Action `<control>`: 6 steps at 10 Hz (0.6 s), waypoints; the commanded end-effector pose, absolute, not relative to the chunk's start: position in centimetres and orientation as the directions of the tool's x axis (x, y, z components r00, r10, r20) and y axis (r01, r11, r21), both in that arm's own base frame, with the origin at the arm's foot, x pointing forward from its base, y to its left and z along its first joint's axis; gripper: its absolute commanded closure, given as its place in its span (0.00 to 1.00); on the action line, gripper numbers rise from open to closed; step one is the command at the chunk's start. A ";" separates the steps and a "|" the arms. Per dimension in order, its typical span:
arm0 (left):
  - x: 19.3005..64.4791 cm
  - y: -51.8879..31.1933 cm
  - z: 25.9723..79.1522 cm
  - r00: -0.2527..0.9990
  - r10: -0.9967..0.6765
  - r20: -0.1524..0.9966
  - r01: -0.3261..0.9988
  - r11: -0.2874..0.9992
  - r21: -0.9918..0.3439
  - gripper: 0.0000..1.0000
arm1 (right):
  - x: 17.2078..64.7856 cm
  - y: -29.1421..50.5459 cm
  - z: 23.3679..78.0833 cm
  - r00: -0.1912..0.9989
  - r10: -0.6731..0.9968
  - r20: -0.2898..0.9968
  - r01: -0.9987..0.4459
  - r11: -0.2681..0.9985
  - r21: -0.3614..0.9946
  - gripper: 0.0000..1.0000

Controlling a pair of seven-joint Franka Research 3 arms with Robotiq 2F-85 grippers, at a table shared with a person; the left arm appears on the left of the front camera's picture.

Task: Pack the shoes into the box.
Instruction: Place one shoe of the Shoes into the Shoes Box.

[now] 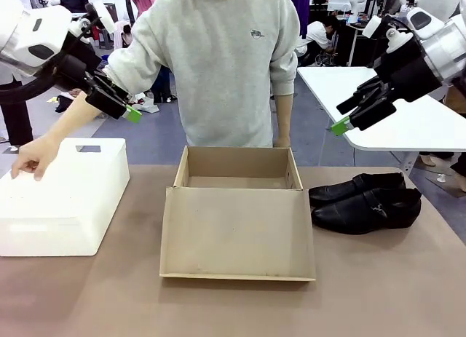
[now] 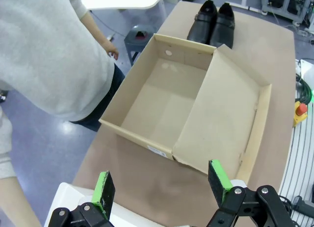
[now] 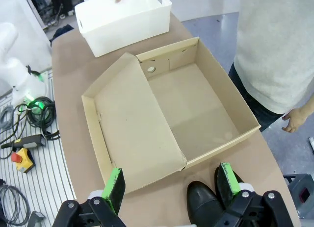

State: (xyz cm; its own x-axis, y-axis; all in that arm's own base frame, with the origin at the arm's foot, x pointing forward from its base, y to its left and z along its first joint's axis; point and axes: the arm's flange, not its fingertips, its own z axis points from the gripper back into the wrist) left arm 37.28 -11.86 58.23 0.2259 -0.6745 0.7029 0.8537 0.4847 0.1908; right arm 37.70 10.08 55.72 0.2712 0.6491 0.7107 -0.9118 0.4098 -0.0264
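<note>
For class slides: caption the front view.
Empty box, lid open, shoes beside it; left claw and right claw open above.

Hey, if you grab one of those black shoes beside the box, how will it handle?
The shoes look glossy, so a grip may slip on the leather. The upper probably gives when squeezed, while the sole likely stays stiff. Held by one end, a shoe would likely tilt.

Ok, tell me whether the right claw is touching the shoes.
Apart. The front view shows the right claw hanging open in the air, with clear space between it and the shoes below.
</note>
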 end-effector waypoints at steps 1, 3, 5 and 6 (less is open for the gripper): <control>37.5 -11.7 58.1 0.217 -0.671 0.709 0.861 0.474 0.185 0.00 | 38.0 9.9 55.7 0.242 0.640 0.729 -0.923 0.384 -0.030 0.00; 37.5 -11.7 58.1 0.217 -0.671 0.709 0.861 0.474 0.185 0.00 | 38.9 9.5 56.3 0.260 0.669 0.696 -0.899 0.431 -0.078 0.00; 37.5 -11.7 58.1 0.217 -0.671 0.709 0.861 0.474 0.185 0.00 | 41.7 8.3 57.7 0.247 0.738 0.628 -0.902 0.411 -0.129 0.00; 37.5 -11.7 58.1 0.217 -0.671 0.709 0.861 0.474 0.185 0.00 | 43.0 7.8 57.9 0.214 0.788 0.577 -0.905 0.382 -0.186 0.00</control>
